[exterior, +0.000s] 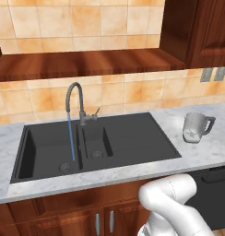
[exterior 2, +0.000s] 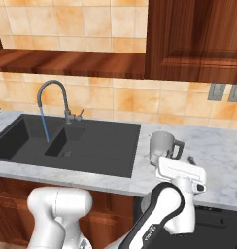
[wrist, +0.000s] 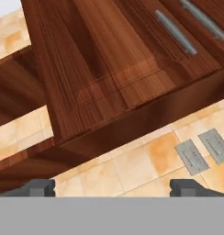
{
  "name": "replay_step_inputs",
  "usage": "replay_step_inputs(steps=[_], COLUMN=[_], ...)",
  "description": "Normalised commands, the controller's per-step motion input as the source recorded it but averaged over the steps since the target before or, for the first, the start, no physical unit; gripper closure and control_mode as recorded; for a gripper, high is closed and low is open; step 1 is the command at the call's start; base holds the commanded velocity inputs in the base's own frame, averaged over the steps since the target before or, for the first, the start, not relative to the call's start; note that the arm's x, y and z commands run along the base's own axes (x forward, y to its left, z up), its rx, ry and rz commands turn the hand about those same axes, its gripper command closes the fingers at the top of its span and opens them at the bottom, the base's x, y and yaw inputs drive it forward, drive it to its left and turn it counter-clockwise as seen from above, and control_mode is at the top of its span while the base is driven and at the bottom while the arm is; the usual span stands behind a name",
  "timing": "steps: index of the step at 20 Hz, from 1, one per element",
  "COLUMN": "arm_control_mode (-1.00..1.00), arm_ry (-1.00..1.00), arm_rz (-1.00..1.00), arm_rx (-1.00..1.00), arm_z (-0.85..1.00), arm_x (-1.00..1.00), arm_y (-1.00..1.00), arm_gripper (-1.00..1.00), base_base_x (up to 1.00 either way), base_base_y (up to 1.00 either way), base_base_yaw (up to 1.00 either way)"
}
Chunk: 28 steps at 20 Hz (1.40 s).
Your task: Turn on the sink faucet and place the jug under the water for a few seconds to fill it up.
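The jug stands upright on the counter, handle toward 3 o'clock. Water falls vertically from the faucet into the sink. The gripper fingers are apart, holding nothing.

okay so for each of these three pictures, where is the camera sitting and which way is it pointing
Left base view: behind the arm's left, looking down at the sink and running faucet; white arm at lower right.
Right base view: behind its right, looking down at the jug; arm and hand in front.
Hand view: on the hand, aimed up at wall cabinets; open gripper.
Both base views share sink, faucet, jug.
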Motion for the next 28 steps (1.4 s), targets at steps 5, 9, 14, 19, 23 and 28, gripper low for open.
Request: replay_step_inputs(steps=[5, 9, 14, 19, 23, 28], arm_control_mode=[-1.0, -1.0, -1.0, -1.0, -1.0, -1.0], arm_ry=[0.04, 0.12, 0.04, 0.0, 0.01, 0.03], arm_rz=[0.02, 0.08, 0.16, 0.19, 0.15, 0.17], arm_rx=[-0.23, -0.27, -0.24, -0.15, -0.09, -0.04], arm_z=[-0.18, -0.47, -0.57, -0.38, -0.25, -0.22], arm_x=[0.05, 0.44, 0.56, 0.47, 0.4, 0.52], arm_y=[-0.43, -0.03, -0.06, -0.19, -0.13, -0.05], arm_gripper=[-1.0, -1.0, -1.0, -1.0, -1.0, -1.0], base_base_x=[0.0, 0.0, 0.0, 0.0, 0.0, 0.0], base_base_y=[0.0, 0.0, 0.0, 0.0, 0.0, 0.0], base_base_yaw=[0.0, 0.0, 0.0, 0.0, 0.0, 0.0])
